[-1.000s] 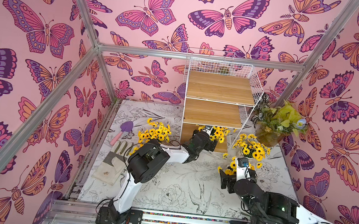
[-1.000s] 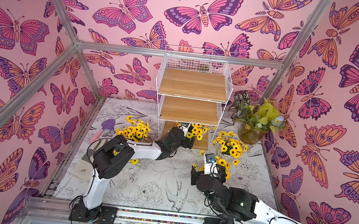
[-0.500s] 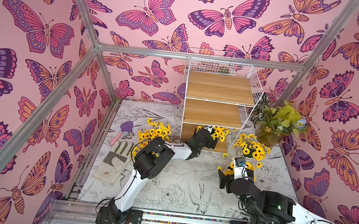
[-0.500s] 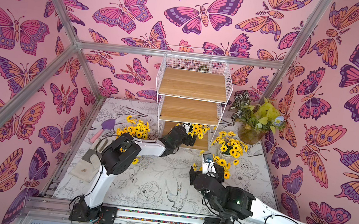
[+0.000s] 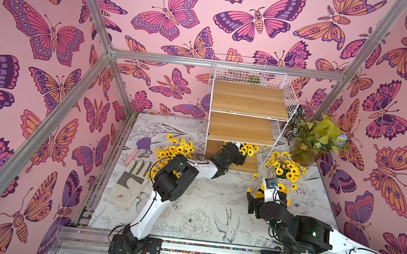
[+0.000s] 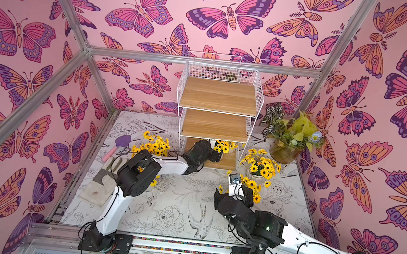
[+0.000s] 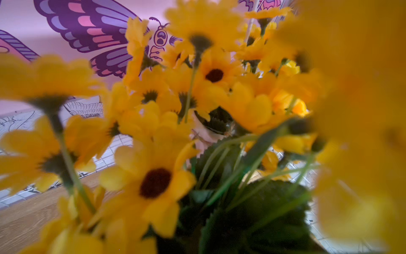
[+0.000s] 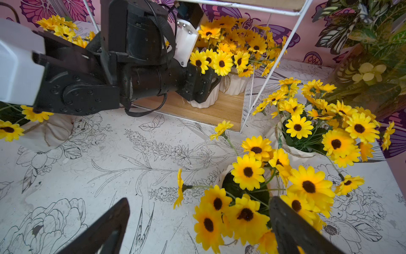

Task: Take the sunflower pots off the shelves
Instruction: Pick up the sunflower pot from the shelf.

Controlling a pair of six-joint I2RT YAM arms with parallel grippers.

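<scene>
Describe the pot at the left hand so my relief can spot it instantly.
Start at the white wire shelves against the back wall and look at the bottom board, where two sunflower pots stand. It is the front pot, at the open edge, with the left hand around it; its neighbour stands deeper in.

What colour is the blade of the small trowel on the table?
Purple; the trowel has a pink handle. It shows best in a top view.
</scene>
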